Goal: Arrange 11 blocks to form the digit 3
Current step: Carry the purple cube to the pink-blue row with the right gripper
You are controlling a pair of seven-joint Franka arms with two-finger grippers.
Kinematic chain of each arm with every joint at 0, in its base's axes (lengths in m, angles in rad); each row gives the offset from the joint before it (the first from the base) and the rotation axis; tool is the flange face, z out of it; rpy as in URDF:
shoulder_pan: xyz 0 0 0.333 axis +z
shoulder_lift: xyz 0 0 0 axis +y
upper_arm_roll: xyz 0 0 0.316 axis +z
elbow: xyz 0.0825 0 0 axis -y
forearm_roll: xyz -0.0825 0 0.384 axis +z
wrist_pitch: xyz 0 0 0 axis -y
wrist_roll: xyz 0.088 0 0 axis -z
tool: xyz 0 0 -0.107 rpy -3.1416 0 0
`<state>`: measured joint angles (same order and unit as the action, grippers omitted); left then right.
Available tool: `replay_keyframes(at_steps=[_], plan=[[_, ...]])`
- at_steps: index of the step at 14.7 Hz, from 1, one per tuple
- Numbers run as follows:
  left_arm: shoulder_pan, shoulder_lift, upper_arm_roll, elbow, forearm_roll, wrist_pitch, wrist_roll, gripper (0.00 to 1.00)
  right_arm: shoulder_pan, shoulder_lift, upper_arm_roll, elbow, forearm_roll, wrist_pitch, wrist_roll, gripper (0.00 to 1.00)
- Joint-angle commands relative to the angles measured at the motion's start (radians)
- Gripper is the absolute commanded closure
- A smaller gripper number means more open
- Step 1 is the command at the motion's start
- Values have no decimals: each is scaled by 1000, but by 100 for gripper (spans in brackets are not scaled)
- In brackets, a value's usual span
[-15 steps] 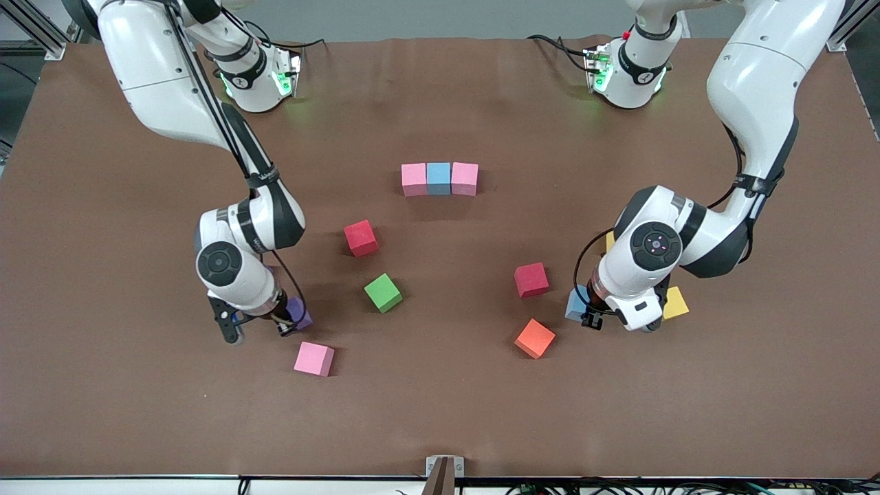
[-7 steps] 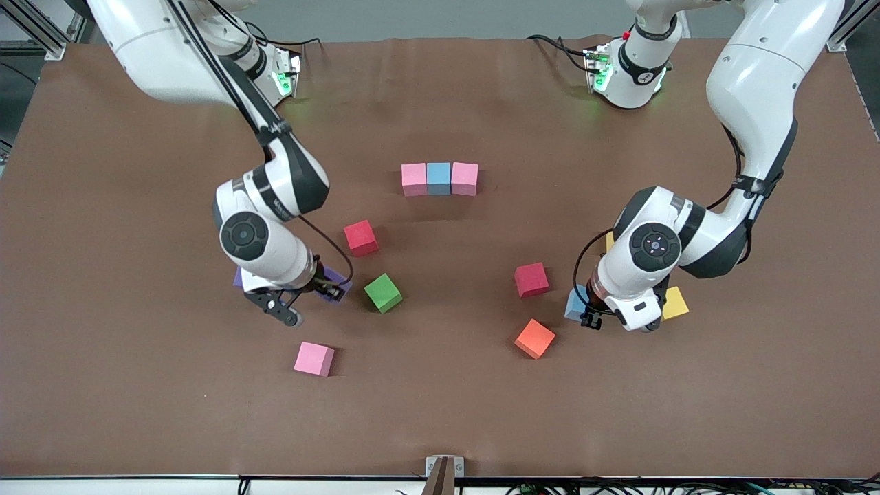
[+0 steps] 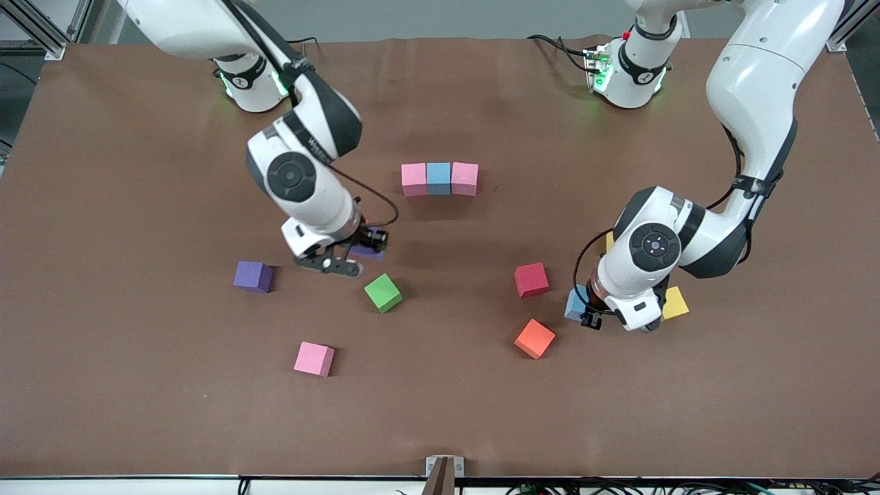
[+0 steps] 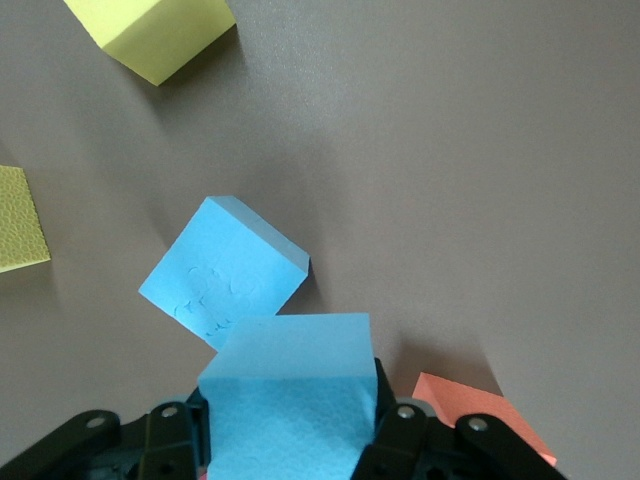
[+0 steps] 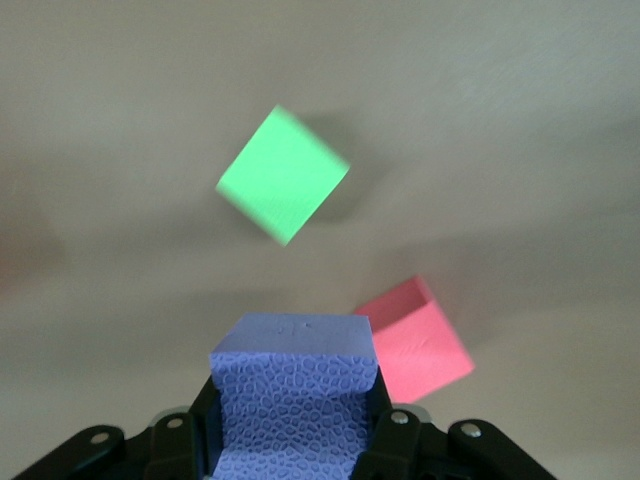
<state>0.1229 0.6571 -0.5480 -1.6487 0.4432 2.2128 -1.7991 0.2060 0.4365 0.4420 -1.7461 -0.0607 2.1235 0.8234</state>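
Observation:
My right gripper (image 3: 366,248) is shut on a purple block (image 5: 295,395) and hangs over the table's middle, just above a red block (image 5: 415,340) and beside the green block (image 3: 383,293). My left gripper (image 3: 586,313) is shut on a light blue block (image 4: 290,400), low beside another light blue block (image 4: 225,285). The only joined blocks are a row of pink (image 3: 414,179), light blue (image 3: 438,178) and pink (image 3: 465,179). Loose blocks include a second purple (image 3: 253,276), a red (image 3: 531,280), an orange (image 3: 535,338) and a pink (image 3: 314,359).
Two yellow cubes lie by the left arm's wrist: one (image 3: 674,302) nearer the front camera, the other (image 3: 609,240) mostly hidden by the arm. Open brown table surface stretches along the front edge and toward both ends.
My right gripper has lifted the purple block and carried it from beside the loose pink block to above the red block, uncovering the second purple block. The left arm has not moved.

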Motion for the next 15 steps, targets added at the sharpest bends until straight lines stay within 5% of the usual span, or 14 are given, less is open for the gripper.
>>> replay_keyframes(at_steps=[1,15], plan=[[-2,7,-4,14,11,-11,9,74,38,-48,7,-85,-33,16,-20,99],[-2,7,-4,15,11,-11,7,74,125,-82,7,-335,-100,312,36,99]])
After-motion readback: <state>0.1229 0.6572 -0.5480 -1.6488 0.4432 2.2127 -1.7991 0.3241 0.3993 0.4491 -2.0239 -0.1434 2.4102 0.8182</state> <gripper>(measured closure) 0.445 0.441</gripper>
